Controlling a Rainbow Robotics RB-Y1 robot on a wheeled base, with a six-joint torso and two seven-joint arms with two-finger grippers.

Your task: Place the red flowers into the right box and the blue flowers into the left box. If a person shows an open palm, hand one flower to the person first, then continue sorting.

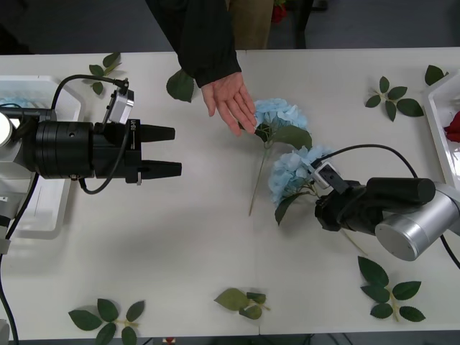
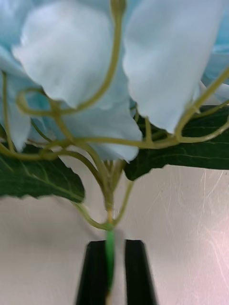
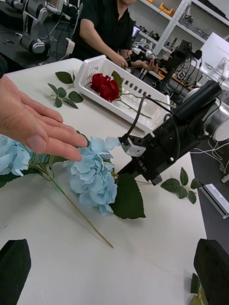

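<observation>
Two blue flowers lie mid-table: one (image 1: 280,115) under the person's fingertips, the other (image 1: 293,171) nearer my right arm. My right gripper (image 1: 316,195) reaches into that nearer flower, and its black fingers (image 2: 136,271) are closing on the flower's green stem (image 2: 110,257) just below the head (image 2: 71,62). The person's open palm (image 1: 230,100) stretches from a dark sleeve over the far flower. My left gripper (image 1: 169,151) hovers open left of the hand. A red flower (image 3: 105,86) lies in the right box (image 1: 433,108). The left box (image 1: 43,215) sits under my left arm.
Loose green leaf sprigs lie scattered: far right (image 1: 392,97), near right (image 1: 388,291), near middle (image 1: 244,302), near left (image 1: 108,320) and far left (image 1: 104,68). A single leaf (image 1: 180,85) lies beside the sleeve. The table's front edge is close below.
</observation>
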